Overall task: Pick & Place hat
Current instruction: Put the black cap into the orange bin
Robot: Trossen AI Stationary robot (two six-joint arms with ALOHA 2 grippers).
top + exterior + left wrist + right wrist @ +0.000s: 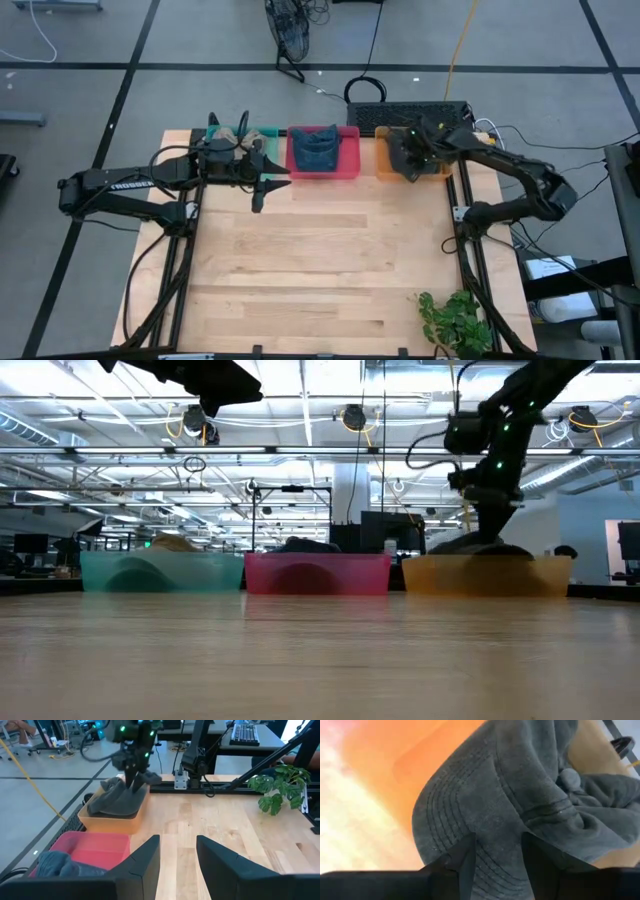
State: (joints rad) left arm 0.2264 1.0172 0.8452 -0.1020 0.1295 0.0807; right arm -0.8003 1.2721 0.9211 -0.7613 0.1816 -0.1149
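Grey cap [520, 815] fabric fills our right wrist view, its stitched brim just ahead of the two dark fingers [460, 865], which stand apart with cloth showing between them. We see no grip: the right gripper [412, 150] is parted and hangs low over the cap inside the orange bin [382, 165], at the far right corner of the bench [320, 270]. From the left wrist view, the cap [117, 800] lies heaped in the orange bin [110, 822], one flap draped over the rim, with the right gripper [136, 775] standing straight above it, fingertips at the fabric.

Our left gripper [262, 185] waits off to the left, above the bench just in front of the teal bin [272, 133], fingers [145, 862] parted and holding nothing. White lettering runs along the left arm [110, 190]; we read it as "TROSSEN", though it is small.

Between the two bins sits a pink bin [322, 152] with a blue hat [320, 152] in it. The teal bin holds something tan, partly hidden by the left arm. All three bins stand in a row along the far edge. A green plant [455, 320] sits at the near right corner. A black perforated panel lies on the floor beyond the bench.
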